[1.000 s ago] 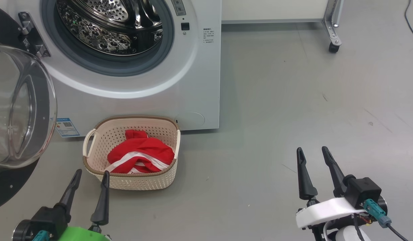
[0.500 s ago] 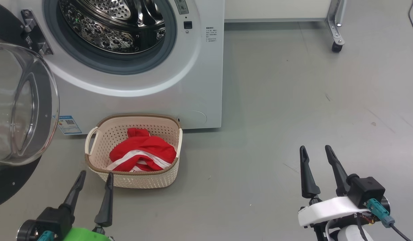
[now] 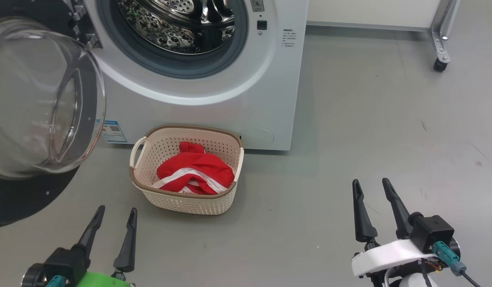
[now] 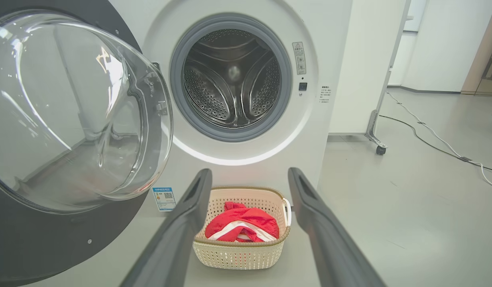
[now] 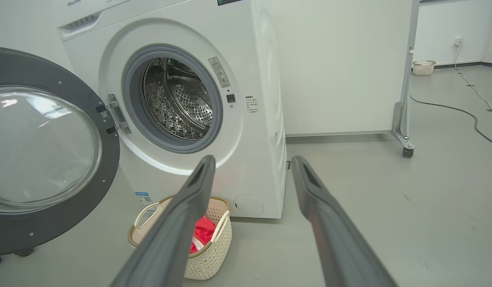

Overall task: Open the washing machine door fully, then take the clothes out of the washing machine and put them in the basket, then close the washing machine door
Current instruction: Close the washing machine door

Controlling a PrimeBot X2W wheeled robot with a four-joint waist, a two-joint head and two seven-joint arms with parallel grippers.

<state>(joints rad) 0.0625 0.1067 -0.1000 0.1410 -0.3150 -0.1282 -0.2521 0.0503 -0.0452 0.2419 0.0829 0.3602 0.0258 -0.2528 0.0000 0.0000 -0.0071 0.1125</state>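
A smooth, pale-grey floor, faintly scuffed, spreads under both arms. The left gripper hovers above it, its two dark fingers apart and holding nothing. Just ahead of its tips sits the small cream perforated plastic basket with a brown rim, with the red white-striped clothes heaped inside. Beyond the basket stands the big white front-loading washing machine. Its round, black-rimmed door with a glass bowl is swung wide to that gripper's left. The right gripper, fingers likewise spread and empty, hangs over the floor well to the basket's right. Farther ahead of it are a white panel on a wheeled metal leg and a dark cable lying on the floor.
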